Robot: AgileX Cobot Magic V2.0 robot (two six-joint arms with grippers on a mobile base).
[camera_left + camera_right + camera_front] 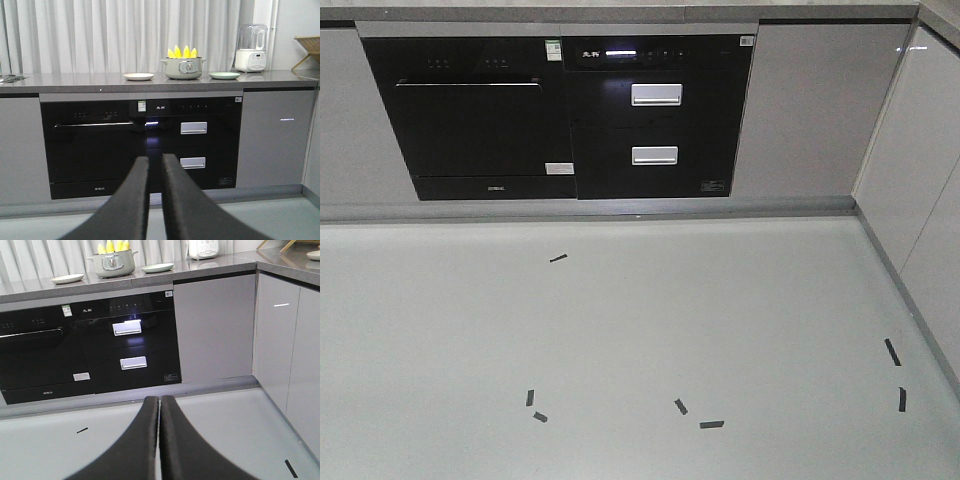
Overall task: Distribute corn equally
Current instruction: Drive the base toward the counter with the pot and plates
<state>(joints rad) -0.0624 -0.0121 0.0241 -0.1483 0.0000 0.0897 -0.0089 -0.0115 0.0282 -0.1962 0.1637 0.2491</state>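
Corn (182, 52): yellow cobs standing tips-up in a grey-green pot (183, 68) on the counter (75, 80). Four tips show; any others behind them cannot be made out. They sit well apart from both grippers, higher than them and far beyond them. In the left wrist view the pot is above and slightly right of the fingers. In the right wrist view it is up and to the left.

Left gripper (155, 157): low, roughly level, aimed at the cabinet front. A narrow gap lies between the fingers and they hold nothing.

Right gripper (159, 398): low, pointed at the same cabinet front from further right. The fingers are pressed together with only a hairline between them, and they hold nothing.

Floor (620, 330): pale grey, between the robot and the cabinets.

Curtain (100, 35): white, hanging behind the counter.

Oven (92, 145): black, built in under the counter, left of the pot.

Drawer unit (195, 145): black, two silver handles, directly below the pot.

Appliance (251, 47): white base, clear jar, at the right end of the counter.

Rack (307, 47): wooden, far right.

Green plate (224, 75): just right of the pot, bare.

Cream plate (138, 76): left of the pot, bare.

Tape marks (558, 258): short black strips scattered over the floor.
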